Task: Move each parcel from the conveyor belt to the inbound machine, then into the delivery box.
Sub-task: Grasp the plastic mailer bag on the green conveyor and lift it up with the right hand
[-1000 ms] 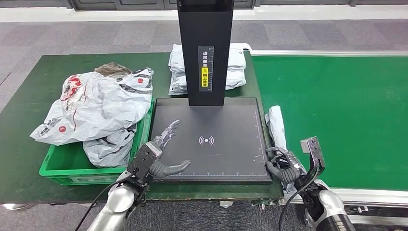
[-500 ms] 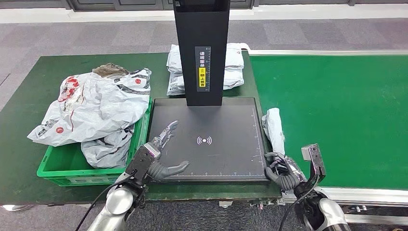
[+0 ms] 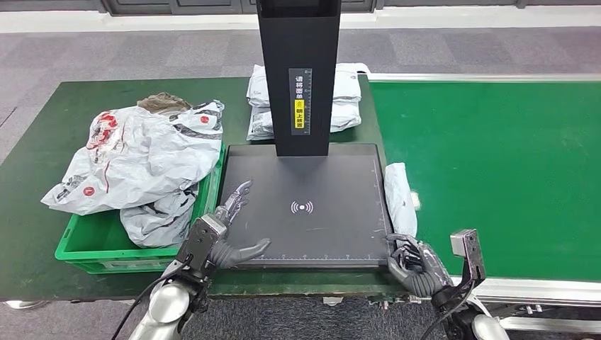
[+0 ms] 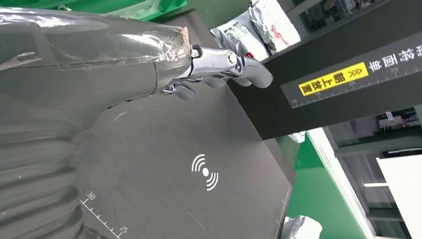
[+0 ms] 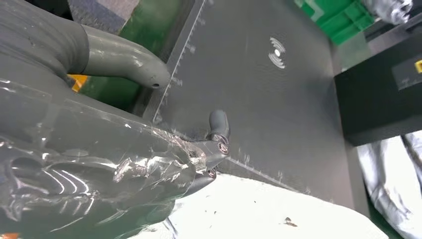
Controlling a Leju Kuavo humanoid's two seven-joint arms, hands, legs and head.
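Note:
A white parcel (image 3: 399, 198) lies along the gap between the black inbound machine plate (image 3: 333, 177) and the green conveyor belt (image 3: 496, 163). My right hand (image 3: 414, 263) sits at the parcel's near end by the plate's front right corner, fingers curled. In the right wrist view the parcel (image 5: 278, 209) runs under the hand while the thumb (image 5: 124, 62) stands apart over the plate edge; a grip is not visible. My left hand (image 3: 227, 230) hovers over the plate's left edge, fingers (image 4: 234, 64) spread and holding nothing. The green delivery box (image 3: 106, 251) holds several grey-white parcels (image 3: 135, 156).
The machine's black column (image 3: 298, 71) rises from the plate's far edge. Two or three white parcels (image 3: 347, 99) are stacked behind it. The box stands directly left of the plate on the dark green table (image 3: 42, 127). Grey floor lies beyond.
My right hand has drawn back toward me, and the white parcel has slid slightly nearer and closer to the plate's edge. My left hand has eased back a little.

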